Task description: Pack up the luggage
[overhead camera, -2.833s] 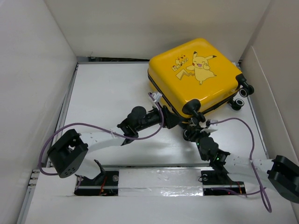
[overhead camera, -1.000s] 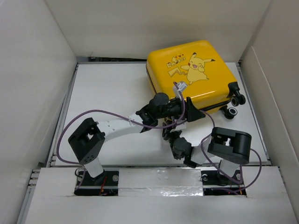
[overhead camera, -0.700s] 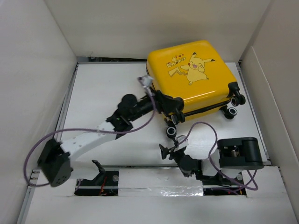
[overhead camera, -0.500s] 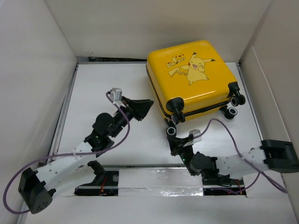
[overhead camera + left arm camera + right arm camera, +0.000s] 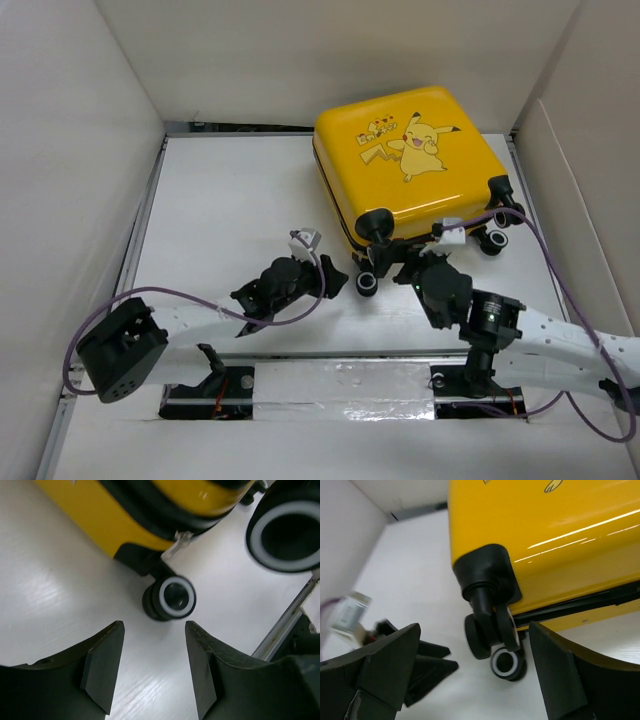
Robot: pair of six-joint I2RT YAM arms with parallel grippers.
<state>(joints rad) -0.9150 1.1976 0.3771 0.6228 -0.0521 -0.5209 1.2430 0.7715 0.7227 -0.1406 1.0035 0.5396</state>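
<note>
- Top ext: white table, white walls on 3 sides. Closed yellow Pikachu suitcase lies flat at far right, cartoon face up, wheels toward the arms. Left gripper and right gripper are by its near corner.
- L wrist: jaws partly open, nothing held. Black caster wheel w/ white ring lies ahead, clear of the fingers.
- R wrist: jaws wide open, nothing held. Suitcase corner w/ its wheel housing lies ahead, not touching.
</note>
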